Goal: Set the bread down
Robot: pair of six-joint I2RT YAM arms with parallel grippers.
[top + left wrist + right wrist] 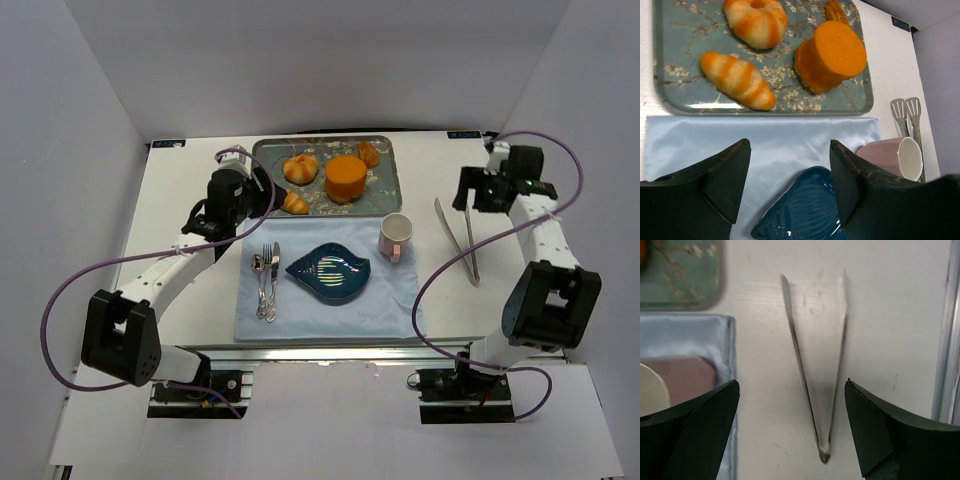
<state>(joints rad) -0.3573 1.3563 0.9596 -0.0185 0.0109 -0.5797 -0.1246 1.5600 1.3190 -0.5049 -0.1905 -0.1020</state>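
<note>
The bread [300,168] [756,21], a round bun with golden-orange lobes and pale seams, lies at the back left of a patterned metal tray [390,185] [670,95]. My left gripper [264,191] [790,150] hovers open and empty by the tray's front left corner, above the near edge of the tray and the blue cloth, short of the bread. My right gripper [470,190] [791,385] is far to the right, open and empty, above metal tongs [458,240] [823,450] that lie flat on the table.
On the tray also sit a ridged long roll [294,203] [737,80], an orange cylinder cake [345,179] [830,55] and a small brown pastry [369,153]. The pale blue cloth [400,300] [790,130] holds a blue leaf-shaped plate [330,272] [805,210], a pink mug [396,237] [895,157] and cutlery [266,280].
</note>
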